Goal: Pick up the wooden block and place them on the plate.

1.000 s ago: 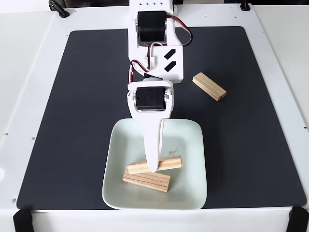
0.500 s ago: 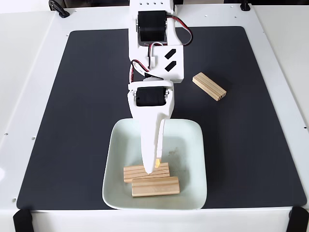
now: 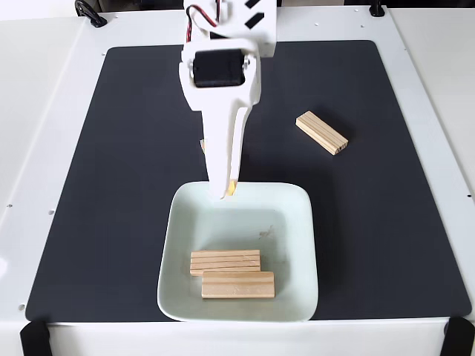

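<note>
Fixed view, looking down at your setup: the plate (image 3: pixel 293 215) sits at the near edge of the black mat (image 3: pixel 133 148), approx centre of the frame, w/ a small smudge near its middle. Two wooden blocks lie inside it toward the near rim, both lengthwise left-to-right: one block (image 3: pixel 225 262) w/ grain lines on top, and a second block (image 3: pixel 238 285) just in front of it, touching along their long sides, shifted a bit to the right. A third block (image 3: pixel 321 133) lies on the mat, up and to the right of the plate, well apart from it, angled diagonally. Your gripper (image 3: pixel 225 190) points down the frame w/ its tip right over the plate's far rim, apart from those three blocks. A small tan bit shows at the tip, and another tan sliver pokes out at the left edge of the finger (image 3: pixel 223 148) higher up; the sliver is wooden block, but can't tell what the bit at the tip is. Fingers look close together, but from this angle you can't tell if they're fully closed or clamped on anything. Arm body (image 3: pixel 223 70) w/ its black servo comes in from the top; white table (image 3: pixel 44 89) all round the mat.
</note>
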You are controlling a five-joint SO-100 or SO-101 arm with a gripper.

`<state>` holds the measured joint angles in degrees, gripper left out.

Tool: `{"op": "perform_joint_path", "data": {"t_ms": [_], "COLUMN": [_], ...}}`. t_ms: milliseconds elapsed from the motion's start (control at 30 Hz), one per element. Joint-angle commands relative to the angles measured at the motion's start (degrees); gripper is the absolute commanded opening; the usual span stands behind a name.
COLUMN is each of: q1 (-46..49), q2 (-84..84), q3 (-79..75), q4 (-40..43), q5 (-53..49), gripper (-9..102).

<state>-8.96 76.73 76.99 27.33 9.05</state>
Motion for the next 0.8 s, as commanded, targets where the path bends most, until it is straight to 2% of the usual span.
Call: {"op": "perform_joint_path", "data": {"t_ms": [0,33,400,633,700,767], "q1": [0.5,0.5,-0.4,-7.0,-9.9,-12.2], "q2": [11.7,14.0,36.4,47.5,46.2,43.8], "q3": [8.3,11.4,40.8,49.9,49.9,49.1], "q4": [1.5,1.8,2.1,2.2,2.2,2.1], "q5": [0.4,-0.2,-2.4,-21.4,-33.0,-48.8], "gripper": [-1,2,-1,0,0,0]}}
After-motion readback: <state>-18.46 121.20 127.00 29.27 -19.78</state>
